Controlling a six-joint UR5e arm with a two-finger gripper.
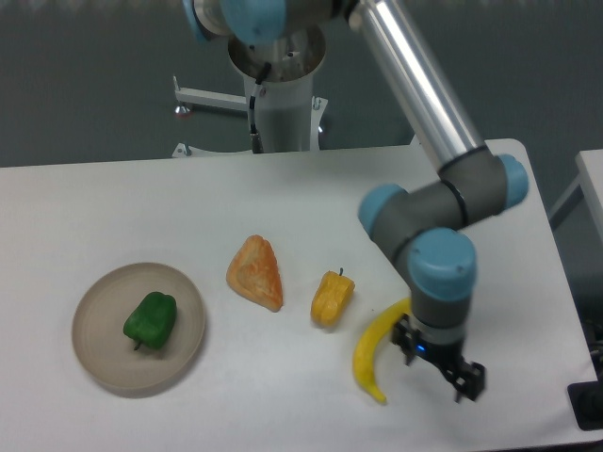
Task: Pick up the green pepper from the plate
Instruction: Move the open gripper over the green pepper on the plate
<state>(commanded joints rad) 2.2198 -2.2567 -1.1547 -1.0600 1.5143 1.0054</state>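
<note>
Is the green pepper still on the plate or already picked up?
On the plate: the green pepper lies inside the plate, with the gripper far off by the banana.
</note>
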